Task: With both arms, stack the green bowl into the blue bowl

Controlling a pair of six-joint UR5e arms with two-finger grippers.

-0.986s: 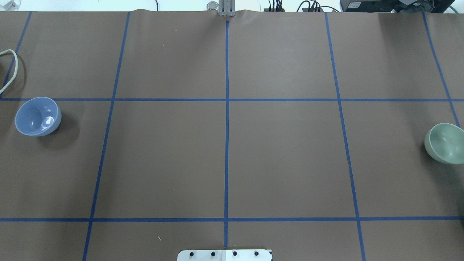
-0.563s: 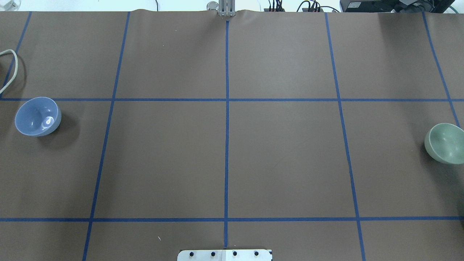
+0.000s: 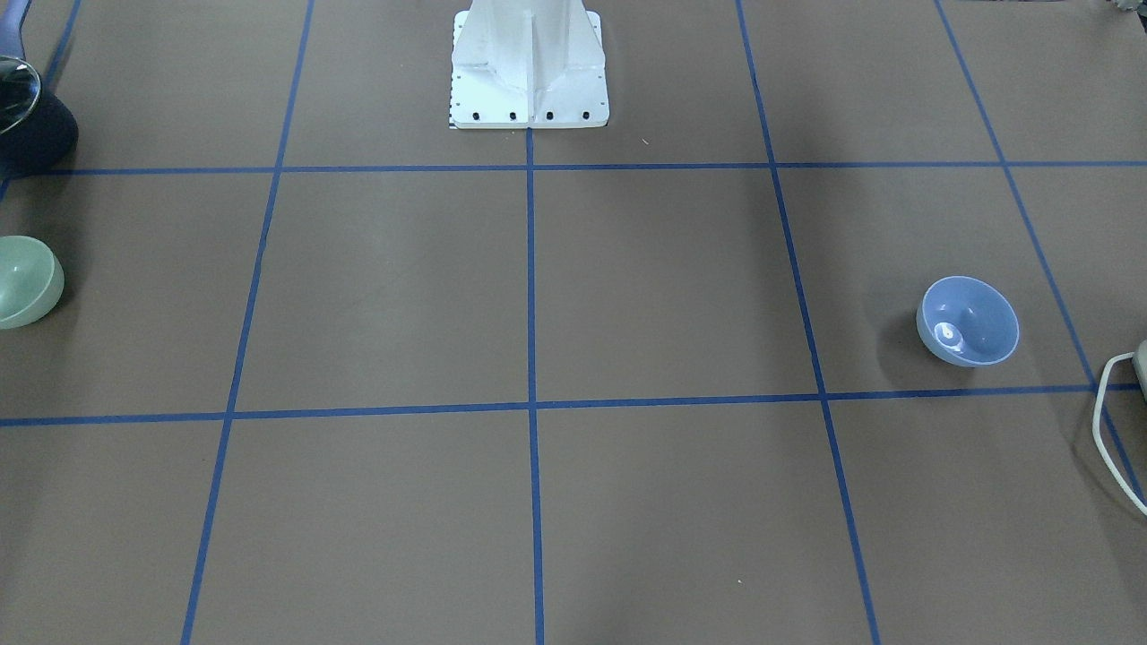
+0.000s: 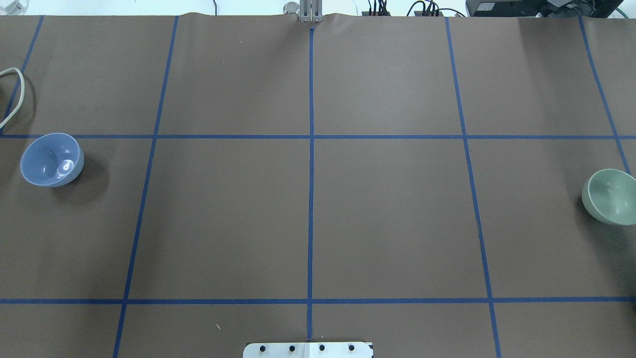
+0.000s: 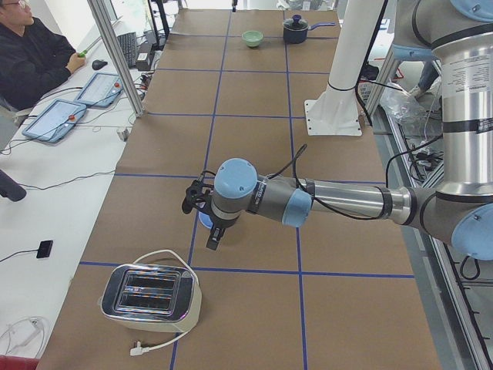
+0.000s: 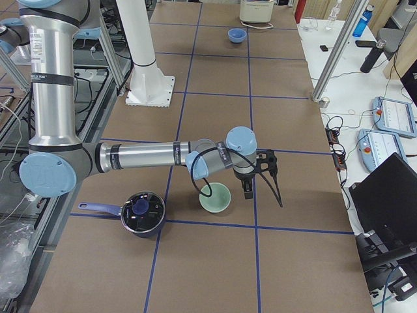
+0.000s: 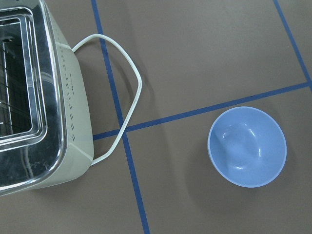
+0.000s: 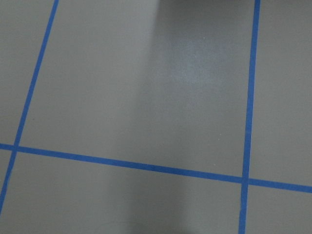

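front view: the blue bowl (image 3: 968,321) sits upright on the robot's left side and the green bowl (image 3: 25,282) at the far right edge, well apart. overhead agrees. left side view: the left gripper (image 5: 202,210) hovers above the blue bowl, near a toaster (image 5: 150,299). right side view: the right gripper (image 6: 262,175) hangs near the green bowl, which sits by a pot (image 6: 142,212). both grippers' fingers are released.
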